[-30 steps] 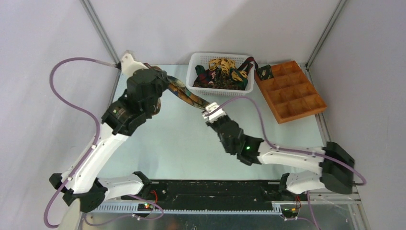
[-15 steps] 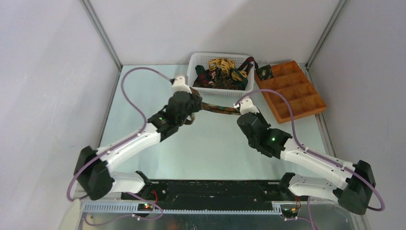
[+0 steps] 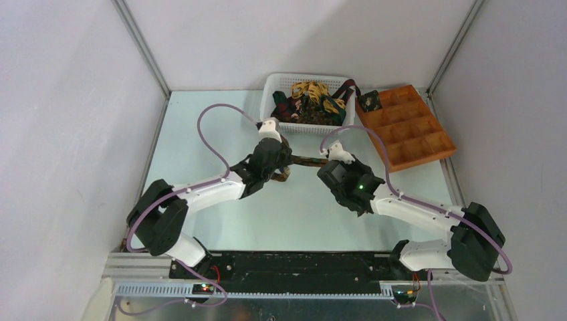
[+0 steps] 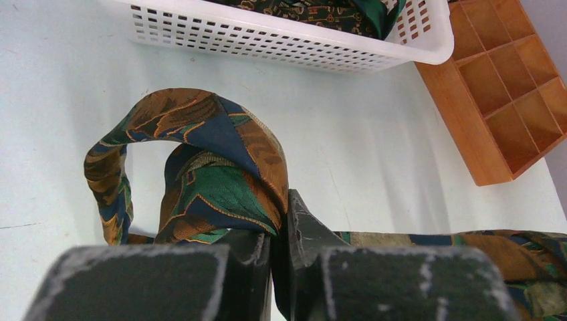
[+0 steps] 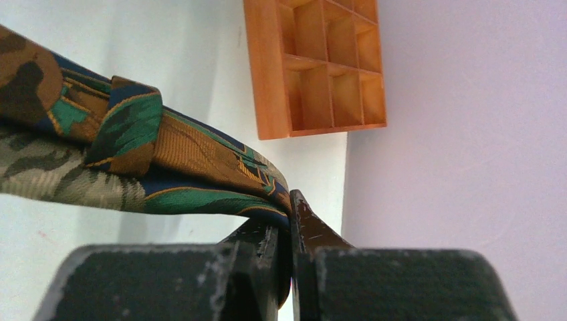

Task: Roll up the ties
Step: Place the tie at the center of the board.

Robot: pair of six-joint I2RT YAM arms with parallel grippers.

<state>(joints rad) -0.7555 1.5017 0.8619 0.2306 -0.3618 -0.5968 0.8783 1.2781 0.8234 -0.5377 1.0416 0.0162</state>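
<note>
One tie [image 3: 308,160], patterned in green, brown, navy and orange, spans the short gap between my two grippers in front of the basket. My left gripper [image 3: 285,163] is shut on it. In the left wrist view the tie [image 4: 220,174] curls up in a loose loop just ahead of the left gripper [image 4: 281,224], and more of it trails off to the right. My right gripper [image 3: 328,160] is shut on the tie's other part. In the right wrist view the fabric [image 5: 167,160] drapes leftward from the right gripper [image 5: 289,214].
A white basket [image 3: 269,97] holding several tangled ties stands at the back centre. An orange-brown compartment tray [image 3: 409,145] lies to its right, with a small dark rolled tie [image 3: 369,100] in its far-left cell. Purple cables arc over both arms.
My left arm has moved from left of centre to the table's middle. The right gripper moved right, then slightly back. The tie's span between the grippers has shortened, and a loop has formed at the left gripper.
</note>
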